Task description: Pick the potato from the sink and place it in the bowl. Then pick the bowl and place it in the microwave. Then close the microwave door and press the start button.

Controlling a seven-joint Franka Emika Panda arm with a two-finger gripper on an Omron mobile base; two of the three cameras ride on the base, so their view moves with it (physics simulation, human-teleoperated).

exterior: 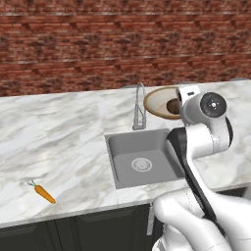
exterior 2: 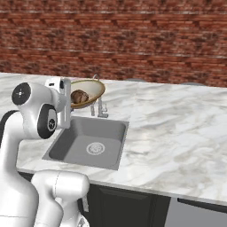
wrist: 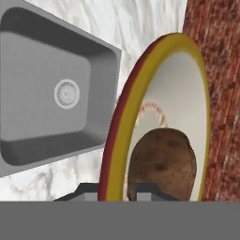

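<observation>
Hand view: my claw [wrist: 117, 191] is clamped on the rim of the bowl [wrist: 161, 108], one dark tip on the outer wall and the other inside, with the brown-and-yellow edge running up between them. The potato [wrist: 161, 164] sits in the cream hollow, pressed low against the wall nearest my fingertips [wrist: 145, 190].

Taking the sink [exterior: 139, 159] as my landmark: in the left base view the bowl [exterior: 159, 103] hangs behind the basin's far right corner, tilted so its inside faces the camera, lifted off the marble counter [exterior: 59, 132]. The potato [exterior: 172, 106] shows as a dark lump at the bowl's right side, just beside my white wrist. The faucet [exterior: 139, 110] stands at the sink's back edge, just left of the bowl. A carrot [exterior: 44, 193] lies on the counter well to the left of the sink, near the front edge.

In the right base view the bowl [exterior 2: 88, 91] is above the sink's [exterior 2: 91, 144] far left corner, potato [exterior 2: 80, 96] inside.
</observation>
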